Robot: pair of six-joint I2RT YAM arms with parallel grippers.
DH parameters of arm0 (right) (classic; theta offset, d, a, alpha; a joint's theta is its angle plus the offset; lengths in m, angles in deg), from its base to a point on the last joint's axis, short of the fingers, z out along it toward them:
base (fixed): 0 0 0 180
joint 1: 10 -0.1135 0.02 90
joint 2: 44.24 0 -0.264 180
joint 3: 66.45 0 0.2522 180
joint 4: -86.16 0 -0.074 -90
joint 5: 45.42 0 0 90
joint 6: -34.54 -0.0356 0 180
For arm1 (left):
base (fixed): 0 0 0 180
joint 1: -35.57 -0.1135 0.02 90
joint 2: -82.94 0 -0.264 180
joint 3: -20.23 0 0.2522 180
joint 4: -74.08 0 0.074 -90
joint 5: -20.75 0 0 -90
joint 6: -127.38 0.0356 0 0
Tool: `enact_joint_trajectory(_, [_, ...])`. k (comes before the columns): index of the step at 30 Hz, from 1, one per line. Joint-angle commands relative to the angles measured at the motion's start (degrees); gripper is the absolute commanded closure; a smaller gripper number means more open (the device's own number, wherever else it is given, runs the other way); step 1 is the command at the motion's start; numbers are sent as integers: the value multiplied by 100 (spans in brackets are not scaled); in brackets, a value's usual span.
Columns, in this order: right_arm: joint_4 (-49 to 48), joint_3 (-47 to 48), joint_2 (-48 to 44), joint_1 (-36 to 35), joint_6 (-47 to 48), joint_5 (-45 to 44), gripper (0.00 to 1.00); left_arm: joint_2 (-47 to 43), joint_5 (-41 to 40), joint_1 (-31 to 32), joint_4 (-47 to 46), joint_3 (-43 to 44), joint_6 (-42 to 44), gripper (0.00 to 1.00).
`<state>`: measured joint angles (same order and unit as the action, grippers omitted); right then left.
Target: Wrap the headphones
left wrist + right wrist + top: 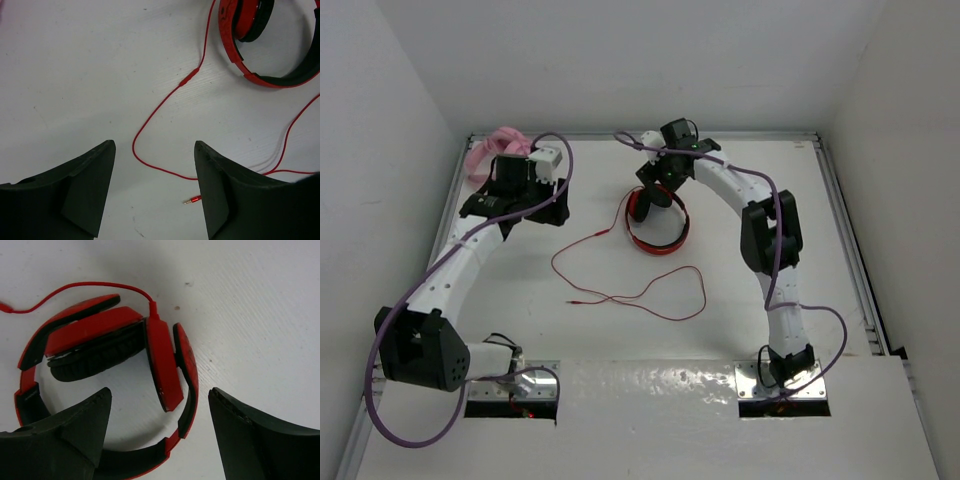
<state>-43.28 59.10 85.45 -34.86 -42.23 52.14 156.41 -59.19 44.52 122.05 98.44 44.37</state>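
The headphones (100, 327) lie just below the right tool (159, 392).

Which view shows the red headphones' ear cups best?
The right wrist view: both ear cups fill the frame, folded inside the headband, with their padding visible. The top external view shows the headphones small and partly covered by the right arm. The left wrist view catches only part of them at its top edge.
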Motion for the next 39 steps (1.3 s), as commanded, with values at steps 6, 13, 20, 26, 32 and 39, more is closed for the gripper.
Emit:
enact_joint_trajectory(6, [-1042,-254,319,-10,-435,-112,35,-52,-22,-7,-143,33,-83,39])
enact_joint_trajectory(13, [-1648,-323,260,-10,-1050,-992,70,-26,-5,-7,-82,121,-215,39])
enact_joint_trajectory(20, [-2694,-1720,-1100,-10,-3060,-1650,100,106,224,-7,-214,243,-338,39])
enact_joint_trajectory(26, [-3169,-3074,-2420,-282,-6208,-2871,100,492,355,45,-503,498,-828,38])
enact_joint_trajectory(32, [-2898,-3172,-2721,-800,-7010,-3523,100,861,505,466,-767,815,-1357,29])
enact_joint_trajectory(39, [-2932,-3207,-2835,-968,-7194,-3629,100,1204,119,1003,-505,1500,-1595,18])
